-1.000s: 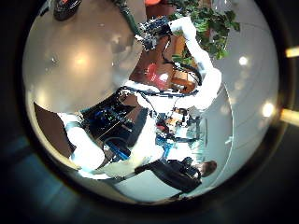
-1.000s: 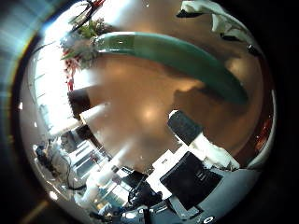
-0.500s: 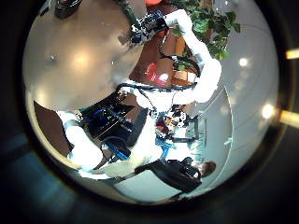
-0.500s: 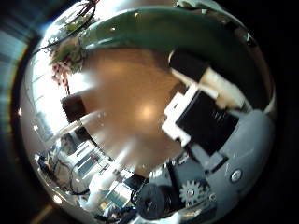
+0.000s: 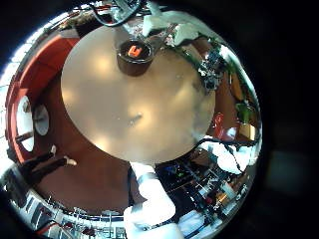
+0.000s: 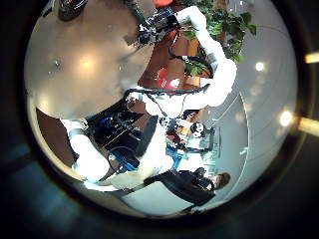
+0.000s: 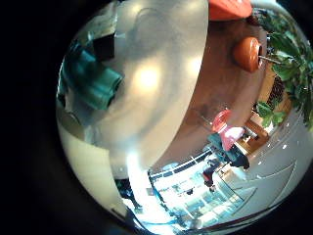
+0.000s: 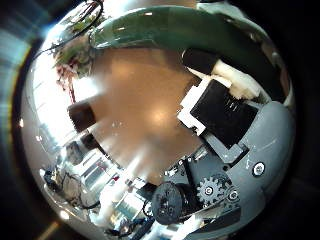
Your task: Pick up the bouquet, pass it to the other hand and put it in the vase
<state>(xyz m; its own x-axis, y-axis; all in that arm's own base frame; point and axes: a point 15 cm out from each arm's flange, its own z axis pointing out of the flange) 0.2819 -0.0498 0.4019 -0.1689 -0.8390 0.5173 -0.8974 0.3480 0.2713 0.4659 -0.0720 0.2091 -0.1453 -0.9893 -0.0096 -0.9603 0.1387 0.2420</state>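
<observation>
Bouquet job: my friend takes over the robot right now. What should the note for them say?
Right hand: right at the bouquet, whose stems run close across its palm. Its fingers are beside the stems, but I cannot tell whether they grip.
Left hand: away above the table, with nothing close to its palm; its visible fingers are open and empty.
Vase: upright on the round table.
Done: the right hand has reached the bouquet.
Left: get a firm hold, lift, pass the bouquet to the left hand, then put it in the vase.
</observation>
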